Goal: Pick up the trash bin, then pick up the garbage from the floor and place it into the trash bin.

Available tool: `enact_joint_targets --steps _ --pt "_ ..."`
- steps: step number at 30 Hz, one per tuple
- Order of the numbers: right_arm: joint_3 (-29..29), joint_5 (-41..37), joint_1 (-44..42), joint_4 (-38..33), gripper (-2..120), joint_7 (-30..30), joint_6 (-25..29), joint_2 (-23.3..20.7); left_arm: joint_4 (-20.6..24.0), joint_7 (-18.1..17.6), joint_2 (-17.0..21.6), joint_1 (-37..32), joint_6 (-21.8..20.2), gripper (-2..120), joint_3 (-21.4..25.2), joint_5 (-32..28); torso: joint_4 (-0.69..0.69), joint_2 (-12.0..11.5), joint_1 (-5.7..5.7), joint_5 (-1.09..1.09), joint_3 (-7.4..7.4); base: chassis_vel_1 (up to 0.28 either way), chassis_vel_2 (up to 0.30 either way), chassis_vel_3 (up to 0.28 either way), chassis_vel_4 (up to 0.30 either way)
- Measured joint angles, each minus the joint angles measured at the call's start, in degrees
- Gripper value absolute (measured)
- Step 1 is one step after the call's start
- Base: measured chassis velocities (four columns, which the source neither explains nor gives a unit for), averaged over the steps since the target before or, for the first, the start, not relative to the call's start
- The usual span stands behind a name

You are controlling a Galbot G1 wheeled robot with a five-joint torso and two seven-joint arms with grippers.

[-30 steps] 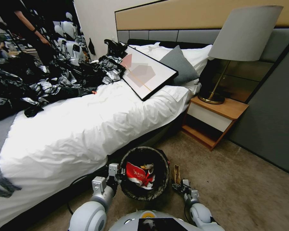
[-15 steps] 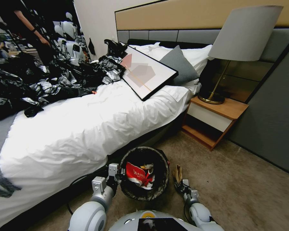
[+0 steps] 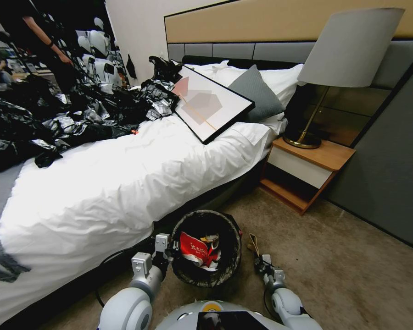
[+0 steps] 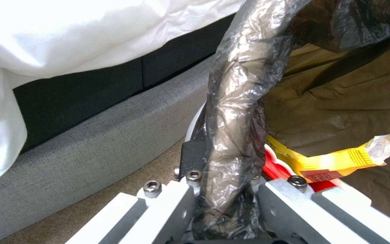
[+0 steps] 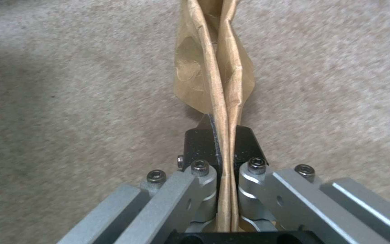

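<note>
Beige bedside carpet (image 3: 335, 275): my left gripper (image 3: 169, 250) is clamped on the bag-lined rim of the small round white plastic bin (image 3: 206, 275), already holding red-and-white wrappers (image 3: 195, 251); my right gripper (image 5: 220, 144) pinches the flattened brown paper bag (image 5: 213, 67) just beside it, not yet binned.

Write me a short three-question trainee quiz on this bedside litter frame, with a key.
1. True or false: the right gripper is shut on the brown paper bag.
2. What does the left gripper clamp? A) the bed sheet B) the bag-lined rim of the trash bin C) the lamp
3. Fill in: inside the bin lie a red-and-white wrapper and a ______ snack wrapper.

Key: 1 true. 2 B. 3 yellow.
</note>
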State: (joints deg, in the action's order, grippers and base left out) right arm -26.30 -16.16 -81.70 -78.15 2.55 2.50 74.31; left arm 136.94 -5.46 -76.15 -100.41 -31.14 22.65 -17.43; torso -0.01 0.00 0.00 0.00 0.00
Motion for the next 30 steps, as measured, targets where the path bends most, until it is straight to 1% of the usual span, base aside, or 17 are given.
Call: enact_joint_targets --steps 9,12,13,15,16,17,19,20,21,23,24,25,26,27,29,30 --pt "-2.24 -2.31 0.59 -4.26 0 -2.0 0.9 -0.42 -0.33 0.0 -0.07 -0.09 0.13 0 -0.01 0.12 0.01 0.0 0.0 0.0 0.0 0.0 0.0 0.0 0.0" --pt "-3.27 -5.04 0.5 -8.27 0 -2.44 3.94 -0.48 -0.33 0.0 -0.07 0.01 0.13 0 0.06 0.12 0.0 0.0 0.0 0.0 0.0 0.0 0.0 0.0 0.0" --pt "-3.27 -5.04 0.5 -8.27 0 -2.44 3.94 -0.48 -0.33 0.0 -0.07 0.01 0.13 0 0.06 0.12 0.0 0.0 0.0 0.0 0.0 0.0 0.0 0.0 0.0" --pt "-3.96 -9.83 0.26 -14.09 0 -1.71 6.49 -0.48 -0.4 0.01 0.05 0.05 0.13 0 0.1 0.1 0.01 0.0 0.0 0.0 0.0 0.0 0.0 0.0 0.0" --pt "-4.25 -12.88 0.07 -18.71 0 -0.46 7.61 -0.46 -0.48 0.0 0.1 0.12 0.13 0 0.09 0.1 0.02 0.0 0.0 0.0 0.0 0.0 0.0 0.0 0.0" --pt "-4.25 -12.88 0.07 -18.71 0 -0.46 7.61 -0.46 -0.48 0.0 0.1 0.12 0.13 0 0.09 0.1 0.02 0.0 0.0 0.0 0.0 0.0 0.0 0.0 0.0" --pt "-4.61 -15.56 -0.27 -25.11 0 2.67 9.32 -0.39 -0.54 0.0 0.12 0.22 0.09 0 0.07 0.09 0.02 0.0 0.0 -0.02 0.0 0.0 0.0 0.0 0.0" --pt "-4.59 -16.85 -0.59 -29.34 0 5.44 10.62 -0.38 -0.56 0.0 0.13 0.21 0.07 0 0.05 0.07 0.01 0.0 0.0 0.0 0.0 0.0 0.0 0.0 0.0" --pt "-4.59 -16.85 -0.59 -29.34 0 5.44 10.62 -0.38 -0.56 0.0 0.13 0.21 0.07 0 0.05 0.07 0.01 0.0 0.0 0.0 0.0 0.0 0.0 0.0 0.0" --pt "-3.92 -18.49 -0.92 -35.8 0 9.96 12.11 -0.55 -0.6 0.0 0.2 0.16 0.05 0 0.04 0.03 0.0 0.0 0.0 -0.01 -0.01 0.0 0.0 0.0 0.0" --pt "-3.92 -18.49 -0.92 -35.8 0 9.96 12.11 -0.55 -0.6 0.0 0.2 0.16 0.05 0 0.04 0.03 0.0 0.0 0.0 -0.01 -0.01 0.0 0.0 0.0 0.0" --pt "-3.03 -20.05 -1.15 -40.16 0 14.2 12.77 -0.82 -0.66 0.01 0.24 0.17 0.05 0 0.02 -0.02 0.01 0.0 0.0 -0.03 0.0 0.0 0.0 0.0 0.0" --pt "-2.01 -21.98 -1.45 -43.02 0 18.83 13.0 -1.2 -0.76 0.01 0.25 0.26 0.04 0 -0.04 -0.04 0.02 0.0 0.0 -0.01 -0.01 0.0 0.0 0.0 0.0" --pt "-2.01 -21.98 -1.45 -43.02 0 18.83 13.0 -1.2 -0.76 0.01 0.25 0.26 0.04 0 -0.04 -0.04 0.02 0.0 0.0 -0.01 -0.01 0.0 0.0 0.0 0.0" --pt "-0.13 -23.87 -2.54 -46.53 0 28.06 12.75 -2.46 -0.97 0.0 0.15 0.42 0.02 0 -0.31 -0.04 0.01 0.0 0.0 -0.01 -0.01 0.0 0.0 0.0 0.0" --pt "-0.13 -23.87 -2.54 -46.53 0 28.06 12.75 -2.46 -0.97 0.0 0.15 0.42 0.02 0 -0.31 -0.04 0.01 0.0 0.0 -0.01 -0.01 0.0 0.0 0.0 0.0"
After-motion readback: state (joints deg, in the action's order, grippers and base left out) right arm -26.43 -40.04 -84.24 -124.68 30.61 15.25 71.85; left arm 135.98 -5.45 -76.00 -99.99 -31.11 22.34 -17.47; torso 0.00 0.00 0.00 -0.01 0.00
